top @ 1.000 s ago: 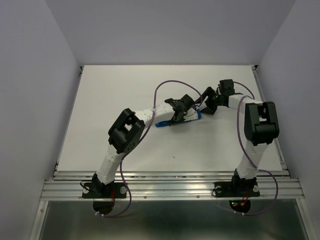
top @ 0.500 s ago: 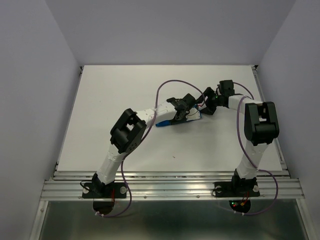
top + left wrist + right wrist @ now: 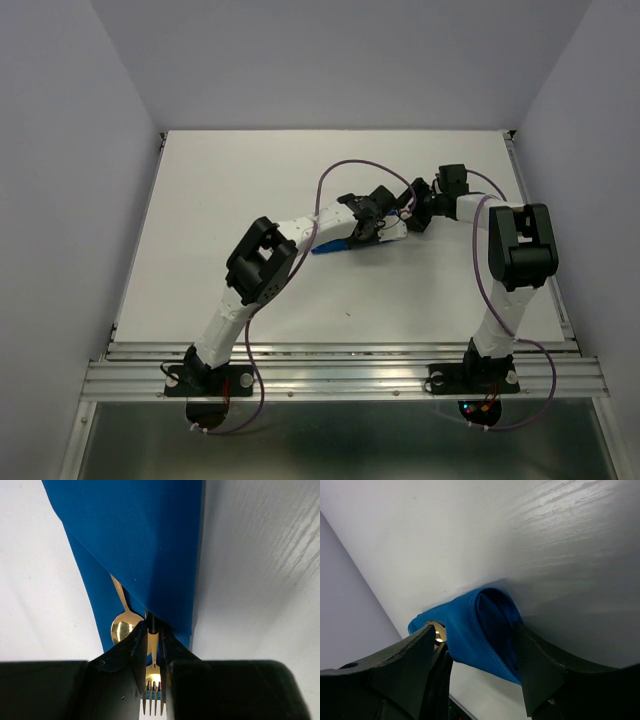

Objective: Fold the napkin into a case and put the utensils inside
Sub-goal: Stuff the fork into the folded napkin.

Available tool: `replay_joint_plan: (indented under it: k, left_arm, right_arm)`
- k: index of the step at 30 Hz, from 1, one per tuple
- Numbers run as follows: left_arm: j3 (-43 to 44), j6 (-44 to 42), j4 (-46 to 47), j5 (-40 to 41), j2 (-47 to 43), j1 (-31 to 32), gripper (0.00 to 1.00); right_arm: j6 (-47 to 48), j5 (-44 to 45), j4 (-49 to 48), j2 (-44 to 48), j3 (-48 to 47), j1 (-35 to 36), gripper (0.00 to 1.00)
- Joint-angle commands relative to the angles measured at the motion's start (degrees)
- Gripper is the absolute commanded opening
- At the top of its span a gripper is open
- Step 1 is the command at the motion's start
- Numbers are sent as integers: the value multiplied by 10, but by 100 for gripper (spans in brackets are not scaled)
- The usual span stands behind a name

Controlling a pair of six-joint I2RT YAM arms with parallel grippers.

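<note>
On the white counter [image 3: 220, 200], we see the left gripper [image 3: 152, 630] pinched narrow on the neck of the fork [image 3: 152, 680]. The tines point back toward the wrist camera, and the handle is hidden under the blue flap of the case [image 3: 145, 540]. Just left of the fork in that view, the spoon [image 3: 122, 628] lies in the same fold, with its gold bowl out and its stem running beneath the cloth. From above, only a sliver of blue shows to the left of the gripper; the rest of the case lies under the two wrists. At the other end, the right gripper [image 3: 475, 630] stands wide, one finger on either side of the case's rounded end. We cannot tell whether it presses the cloth.
</note>
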State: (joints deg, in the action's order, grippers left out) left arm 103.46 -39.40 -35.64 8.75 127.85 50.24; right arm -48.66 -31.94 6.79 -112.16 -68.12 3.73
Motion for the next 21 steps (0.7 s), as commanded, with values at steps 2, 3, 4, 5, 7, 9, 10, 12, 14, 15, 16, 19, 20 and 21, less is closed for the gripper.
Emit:
replay_joint_plan:
  k: [2,3,4,5,7,9,10,12,14,15,16,19,20,21]
  left_arm:
    - [41,-5,-15,-20,8,9,0]
    - [46,-4,-15,-20,11,11,0]
    - [51,-4,-20,-20,16,12,0]
    - [55,-3,-22,-21,19,13,0]
    - [70,-2,-29,-21,23,14,0]
    - [81,-3,-32,-20,28,16,0]
    - [83,-3,-34,-20,30,16,0]
    - [92,-3,-36,-20,35,17,0]
    - [99,-2,-43,-20,42,18,0]
    - [104,-2,-47,-19,44,18,0]
    - [104,-2,-50,-19,46,18,0]
    - [97,1,-54,-15,46,18,0]
    - [96,4,-54,-13,43,18,0]
    - [91,5,-55,-11,42,19,0]
  right_arm:
    - [-6,0,-28,-7,4,6,69]
    - [-6,0,-29,-8,4,6,69]
    - [-6,0,-30,-9,4,6,69]
    - [-6,0,-30,-9,4,6,69]
    - [-7,0,-30,-10,4,6,69]
    - [-7,0,-30,-10,4,6,69]
    - [-7,1,-31,-10,4,6,69]
    - [-8,2,-30,-10,4,11,69]
    - [-9,1,-30,-10,4,11,69]
    - [-9,1,-30,-10,4,11,69]
    - [-9,1,-31,-10,4,11,69]
    - [-9,2,-31,-10,4,11,70]
    - [-9,2,-31,-10,4,11,70]
    - [-10,2,-30,-10,3,11,69]
